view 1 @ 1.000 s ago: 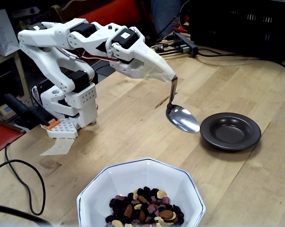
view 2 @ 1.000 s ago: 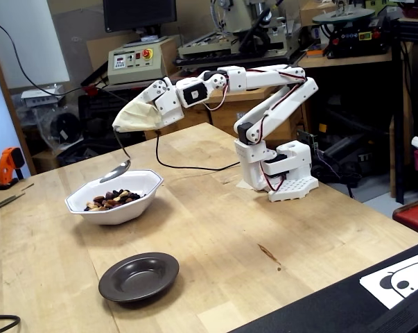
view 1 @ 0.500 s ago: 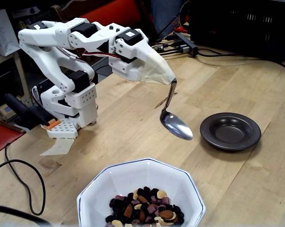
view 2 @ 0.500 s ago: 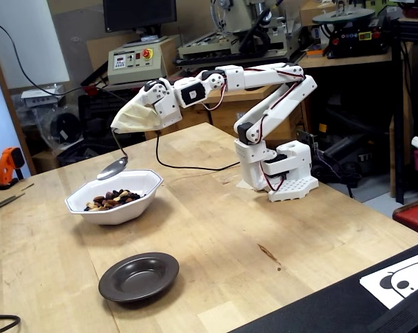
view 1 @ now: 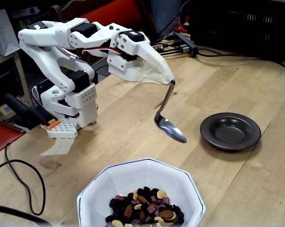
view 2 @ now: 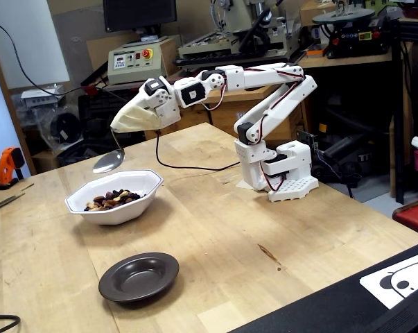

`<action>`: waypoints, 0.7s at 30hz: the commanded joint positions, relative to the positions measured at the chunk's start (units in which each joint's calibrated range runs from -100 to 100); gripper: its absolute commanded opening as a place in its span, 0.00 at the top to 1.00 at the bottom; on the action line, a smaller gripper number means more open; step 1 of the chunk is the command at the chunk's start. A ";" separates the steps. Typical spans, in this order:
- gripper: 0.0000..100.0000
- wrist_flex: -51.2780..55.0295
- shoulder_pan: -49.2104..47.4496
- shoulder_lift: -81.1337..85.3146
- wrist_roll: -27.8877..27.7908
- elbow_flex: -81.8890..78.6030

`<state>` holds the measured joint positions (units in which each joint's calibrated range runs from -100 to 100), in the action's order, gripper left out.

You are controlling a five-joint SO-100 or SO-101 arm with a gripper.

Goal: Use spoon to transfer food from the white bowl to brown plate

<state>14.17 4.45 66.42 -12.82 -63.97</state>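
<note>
Spoon (view 1: 169,128) has swung from the plate (view 1: 230,131) toward the bowl (view 1: 141,196); my taped-over gripper (view 1: 167,78) clamps its handle. Risk: clipping the rim, spilling nuts (view 1: 144,211).

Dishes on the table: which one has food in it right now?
The white bowl, octagonal with a thin blue rim line, holds the food. The brown plate is empty, and so is the spoon.

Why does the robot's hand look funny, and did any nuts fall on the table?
The gripper is wrapped in pale tape or cloth, so its fingers are hidden; only the spoon handle sticks out below. That wrap is the odd part. No food shows on the wooden table: it sits in the white bowl, and the brown plate is empty.
</note>
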 commanded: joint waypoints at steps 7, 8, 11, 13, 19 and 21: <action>0.96 -0.89 2.51 0.54 -3.08 4.15; 0.96 -0.89 3.33 0.37 -3.08 4.15; 0.96 -0.89 5.99 0.11 -3.08 4.15; 0.96 -0.89 7.77 0.11 -3.08 4.15; 0.96 -0.89 11.99 0.20 -2.74 3.00; 0.96 -0.89 13.18 0.89 -2.74 0.96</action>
<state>14.17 15.11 66.42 -15.75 -63.97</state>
